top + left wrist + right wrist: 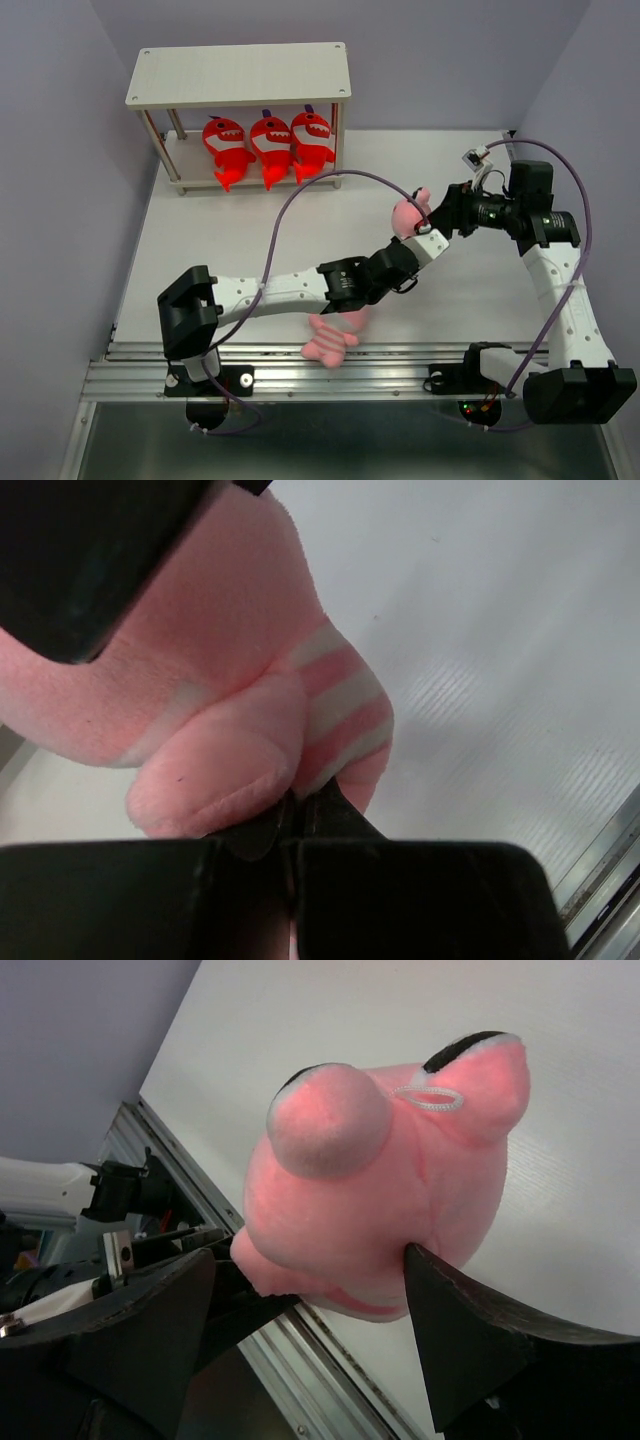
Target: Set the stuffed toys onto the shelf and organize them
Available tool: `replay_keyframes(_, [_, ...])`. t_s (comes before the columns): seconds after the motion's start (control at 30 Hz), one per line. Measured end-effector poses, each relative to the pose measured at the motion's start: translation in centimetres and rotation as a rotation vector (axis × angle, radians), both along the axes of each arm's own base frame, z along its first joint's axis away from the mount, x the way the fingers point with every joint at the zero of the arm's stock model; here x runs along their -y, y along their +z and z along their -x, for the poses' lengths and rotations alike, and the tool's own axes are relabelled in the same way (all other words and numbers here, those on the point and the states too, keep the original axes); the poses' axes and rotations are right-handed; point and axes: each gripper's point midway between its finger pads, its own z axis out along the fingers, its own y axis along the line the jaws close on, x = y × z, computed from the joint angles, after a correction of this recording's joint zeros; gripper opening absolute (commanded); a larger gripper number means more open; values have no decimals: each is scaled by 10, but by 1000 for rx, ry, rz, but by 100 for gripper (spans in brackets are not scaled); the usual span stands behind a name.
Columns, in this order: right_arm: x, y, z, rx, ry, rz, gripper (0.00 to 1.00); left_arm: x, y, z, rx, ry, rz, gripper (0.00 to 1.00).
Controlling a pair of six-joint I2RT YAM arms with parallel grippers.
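Pink toy (408,213): held off the table (220,240) at about 2 o'clock from its centre, between the two grippers.
Left gripper (298,815): fingers shut, pinching a small fold at the toy's striped underside.
Right gripper (310,1260): fingers spread, one on each side of the toy's head. One tip touches the plush and the other stands apart, so it has no grip.
Second pink toy (330,342): lying at 6 o'clock by the near edge, under the left arm.
Sharks (268,145): three in a row on the lower board of the shelf (240,75), which stands at 11 o'clock. No toy is on the top board.
Step in hand: looks like a hand-over from left to right.
Doing it well: close the right fingers squarely across the fullest part of the head before the left lets go. The left pinch is slight, so avoid tugging. Release first, then draw apart.
Top view only: the shelf, the sharks, the second toy and how the arms cross.
Left wrist only: the pinch itself and the striped belly.
Right wrist only: the gap around the head, the bulging eyes and a small loop on top.
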Motion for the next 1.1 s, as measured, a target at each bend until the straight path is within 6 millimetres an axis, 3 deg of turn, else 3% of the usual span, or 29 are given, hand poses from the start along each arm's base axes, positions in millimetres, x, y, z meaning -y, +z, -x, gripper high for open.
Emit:
replay_keyframes(0.03, [1, -2, -1, -2, -5, 4, 77, 1, -1, 1, -1, -3, -9, 0])
replay_keyframes(0.1, [2, -11, -4, -14, -21, 23, 60, 4, -4, 1, -5, -7, -23, 0])
replay_keyframes(0.13, [3, -15, -6, -18, -29, 35, 45, 6, -5, 2, -8, -10, -28, 0])
replay_keyframes(0.23, [5, -23, -8, -24, -39, 55, 24, 8, -9, 2, -13, -15, -41, 0])
replay_keyframes(0.27, [6, -26, -10, -22, -42, 62, 13, 8, -11, 3, -16, -17, -47, 0])
replay_keyframes(0.33, [6, -30, -11, -21, -46, 69, 3, 7, -13, 4, -24, -19, -50, 0])
replay_keyframes(0.37, [7, -32, -12, -16, -45, 73, 1, 8, -13, 6, -28, -21, -48, 0])
replay_keyframes(0.5, [7, -34, -10, 11, -51, 79, 1, 11, -14, 10, -60, -32, -16, 51])
replay_keyframes(0.57, [8, -32, -7, 39, -52, 84, 1, 12, -14, 17, -106, -43, 37, 63])
replay_keyframes(0.67, [8, -29, -3, 72, -47, 91, 1, 8, -6, 26, -164, -73, 126, 70])
replay_keyframes(0.77, [8, -22, -1, 131, -33, 101, 1, -3, 17, 32, -234, -117, 273, 75])
replay_keyframes(0.8, [8, -20, 0, 152, -25, 102, 1, -5, 22, 33, -251, -125, 307, 83])
replay_keyframes(0.83, [8, -20, 1, 163, -21, 102, 1, -12, 34, 31, -265, -140, 367, 83])
replay_keyframes(0.87, [7, -19, 3, 175, -10, 100, 1, -17, 42, 33, -285, -166, 415, 95])
replay_keyframes(0.9, [6, -18, 4, 182, 2, 95, 1, -23, 50, 33, -299, -187, 463, 99])
replay_keyframes(1.1, [-8, -13, 21, 229, 146, 16, 1, -70, 74, 26, -361, -281, 652, 99])
